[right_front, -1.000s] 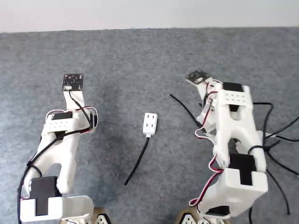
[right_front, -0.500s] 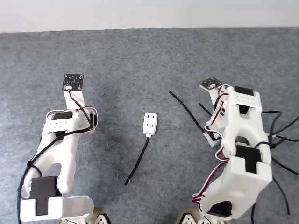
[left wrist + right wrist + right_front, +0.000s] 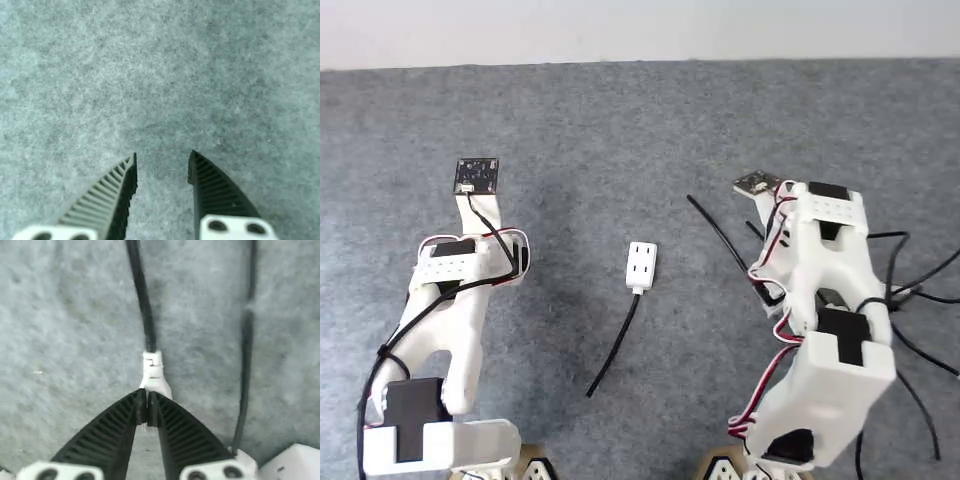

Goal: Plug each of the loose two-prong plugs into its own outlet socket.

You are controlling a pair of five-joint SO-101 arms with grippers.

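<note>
Right gripper (image 3: pixel 147 396): jaws together, clamped at their tips on the front end of a white plug (image 3: pixel 154 371); prongs hidden between the jaws; whether the plug rests on the table or is lifted cannot be told. Plug cord (image 3: pixel 141 295): black, running straight on from the plug, away from the jaws, over the grey felt-like table (image 3: pixel 60 315). Second cord (image 3: pixel 246 340): black, lying beside the plug cord and apart from it, roughly in line with it. Left gripper (image 3: pixel 161 162): jaws apart, nothing between them, ribbed fingers (image 3: pixel 212 192) pointing down at bare grey table. Right arm (image 3: pixel 825 290): white, on the right half of the table, reaching from the near edge toward the middle of that half; the plug sits under its wrist. Slanting cord (image 3: pixel 718 232): black, running on the table from just left of the right arm's wrist back under the arm. Loose cords (image 3: pixel 920 290): several, black, spread near the right edge beside the right arm. Outlet (image 3: pixel 641 266): white, flat on the table near its middle, between the two arms, well apart from both, sockets facing up. Outlet cord (image 3: pixel 617 345): black, leading from the outlet's near end toward the near edge, slanting left. Left arm (image 3: pixel 455 300): white, on the left half, extending from the near left corner toward the far edge.
</note>
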